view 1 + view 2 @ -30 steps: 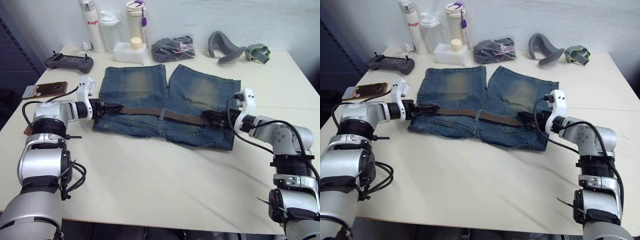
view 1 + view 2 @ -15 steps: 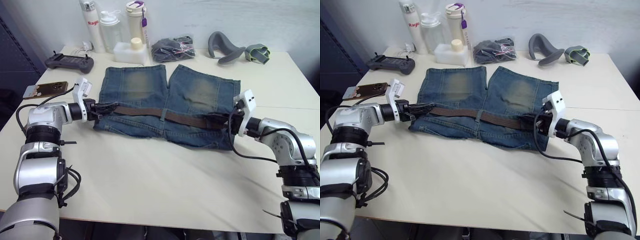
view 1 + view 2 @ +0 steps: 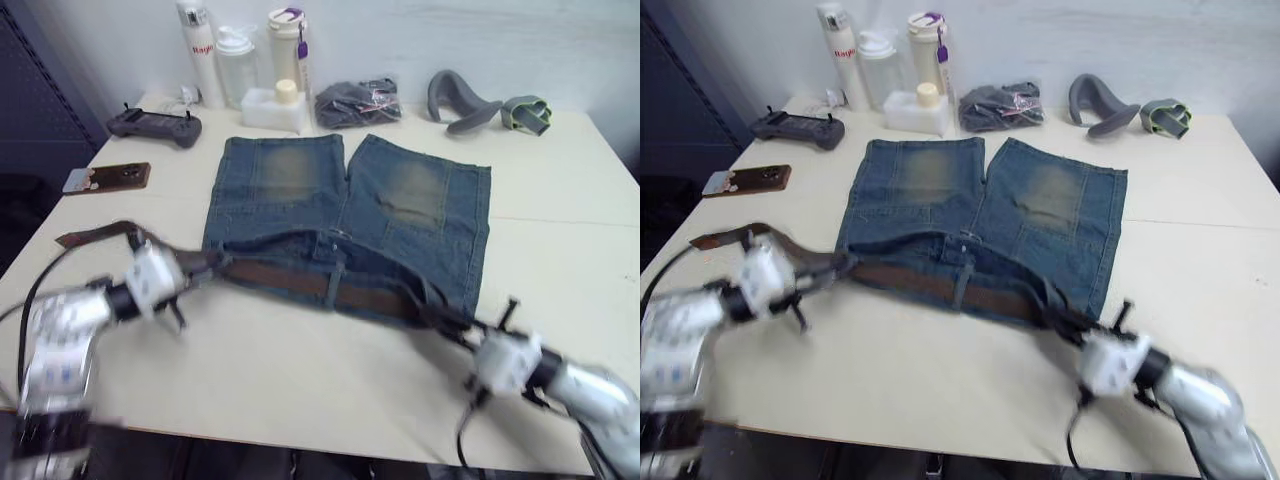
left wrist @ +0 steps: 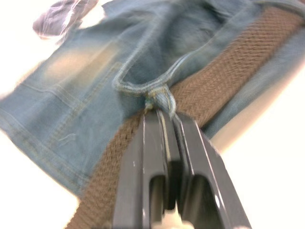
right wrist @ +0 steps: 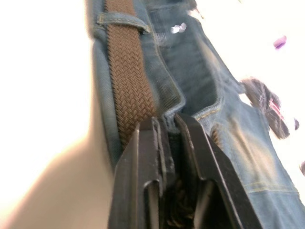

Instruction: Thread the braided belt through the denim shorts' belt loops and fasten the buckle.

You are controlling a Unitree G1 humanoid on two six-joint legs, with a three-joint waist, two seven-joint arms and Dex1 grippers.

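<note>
Dragged nearer along the counter (image 3: 330, 400) since a moment ago: denim shorts (image 3: 345, 215), left tool (image 4: 167, 125) and right tool (image 5: 167, 128) each clenched on the waistband (image 3: 300, 280), buckle unfastened.

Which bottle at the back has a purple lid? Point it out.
The bottle nearest the dark bundle; the other two show no purple.

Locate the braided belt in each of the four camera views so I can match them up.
Left eye view: braided belt lies along the denim shorts' waistband.
Right eye view: same band, under the centre belt loop.
Left wrist view: brown weave running diagonally past the fingers.
Right wrist view: strap under a loop.
Shared landmark: the blue waistband.
</note>
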